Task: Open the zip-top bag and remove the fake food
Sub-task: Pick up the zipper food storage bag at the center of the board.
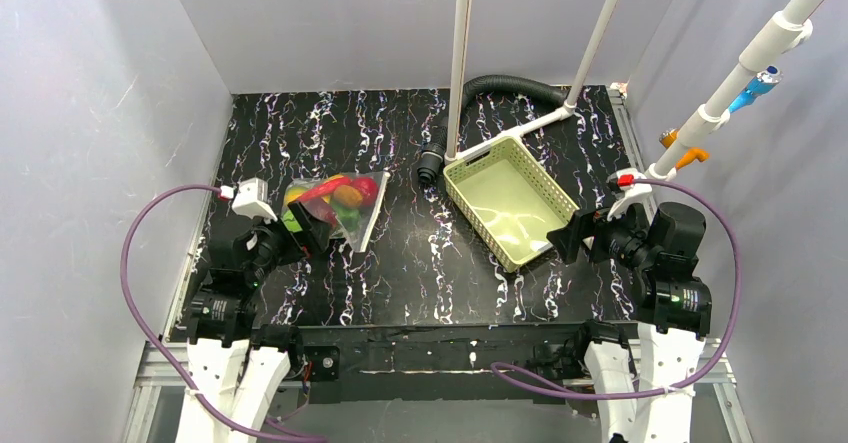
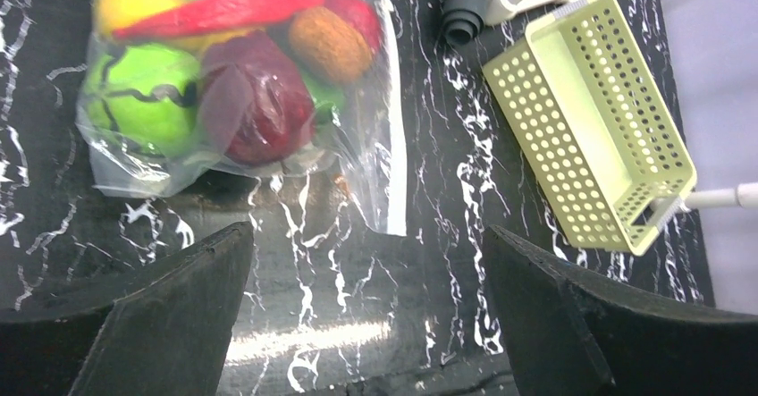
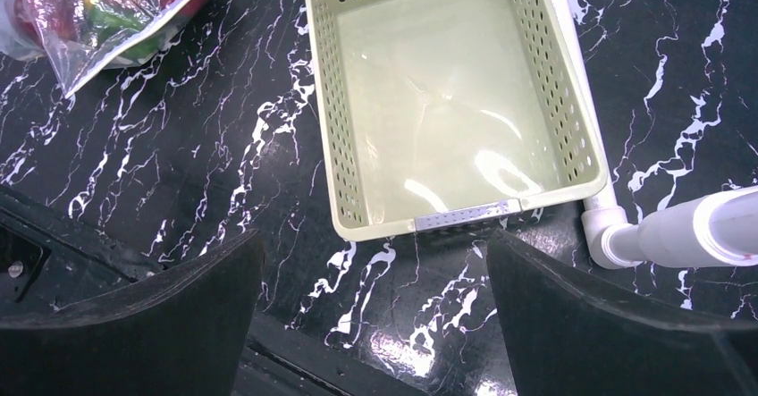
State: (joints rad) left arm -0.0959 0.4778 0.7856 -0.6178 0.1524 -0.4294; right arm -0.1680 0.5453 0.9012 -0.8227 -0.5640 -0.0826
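Clear zip-top bag (image 2: 386,177) lying flat, fake food (image 2: 255,101) bunched inside, left fingers (image 2: 161,315) and right fingers (image 3: 608,324) spread wide, empty

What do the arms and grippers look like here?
The left arm and right arm match: white lower links, black joints above, a looping purple cable each. The left gripper and right gripper have broad matte black wedge fingers.

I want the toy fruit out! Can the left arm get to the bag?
Probably yes. The bag lies just ahead of the left fingers, which stand open, with only bare table between them.
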